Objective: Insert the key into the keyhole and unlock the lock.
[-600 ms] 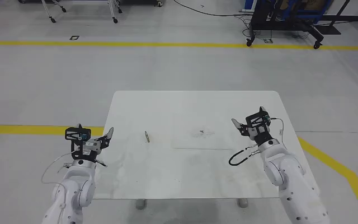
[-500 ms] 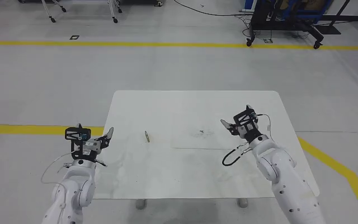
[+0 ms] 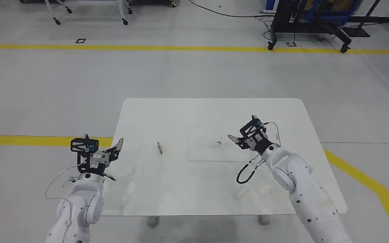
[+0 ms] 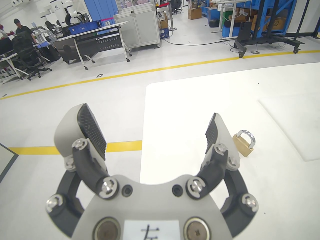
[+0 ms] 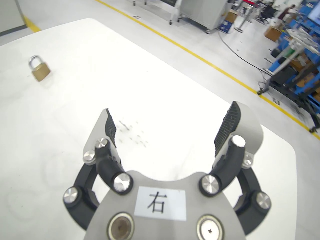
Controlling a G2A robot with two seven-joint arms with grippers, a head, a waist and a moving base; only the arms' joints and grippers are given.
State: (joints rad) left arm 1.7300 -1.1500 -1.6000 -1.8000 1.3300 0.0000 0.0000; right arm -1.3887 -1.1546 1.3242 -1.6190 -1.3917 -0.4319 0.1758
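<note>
A small brass padlock [image 3: 160,147] with a steel shackle lies on the white table [image 3: 200,188], left of centre; it also shows as the padlock [image 4: 243,143] and the padlock [image 5: 40,71]. A tiny grey key [image 3: 220,144] lies near the table's middle, faint in the right wrist view as small specks [image 5: 130,131]. My right gripper [image 3: 242,131] hangs open just right of the key, nothing between its fingers [image 5: 171,109]. My left gripper [image 3: 114,149] stands open at the table's left edge [image 4: 148,116], the padlock a short way beyond it.
A thin white sheet [image 4: 295,126] lies flat on the table's middle. A black cable [image 3: 246,173] loops from the right arm over the table. Yellow floor lines [image 3: 36,141] run past the table; trolleys and racks [image 3: 310,24] stand far behind.
My right arm has swung left from the table's right side toward the middle, ending close beside the key. The left arm, padlock and key have not moved.
</note>
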